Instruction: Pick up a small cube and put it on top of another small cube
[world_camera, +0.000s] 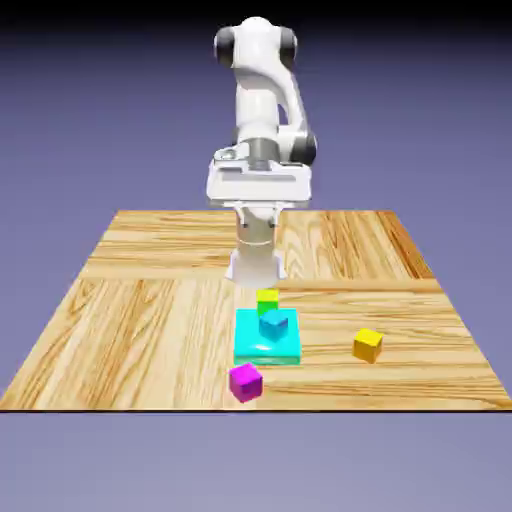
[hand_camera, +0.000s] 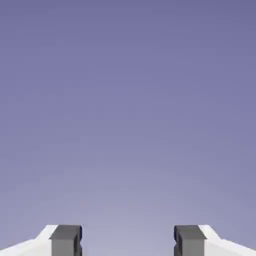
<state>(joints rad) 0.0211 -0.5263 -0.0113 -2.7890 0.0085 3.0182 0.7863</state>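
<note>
The small magenta-purple cube (world_camera: 245, 382) sits alone near the table's front edge. Behind it lies a flat cyan block (world_camera: 250, 345) with a small teal cube (world_camera: 274, 323) on top, and a yellow-green cube (world_camera: 267, 298) stands just behind that. An orange-yellow cube (world_camera: 367, 345) rests toward the exterior view's right. My gripper (world_camera: 260, 195) hangs high over the table's far half, well above and behind all the cubes. In the hand view the gripper (hand_camera: 127, 242) is open: its grey fingertips (hand_camera: 65, 240) stand apart with only plain backdrop between them.
The wooden table (world_camera: 130, 320) spreads wide around the cluster of cubes. The arm's white base column (world_camera: 255, 262) stands at the far middle, just behind the yellow-green cube.
</note>
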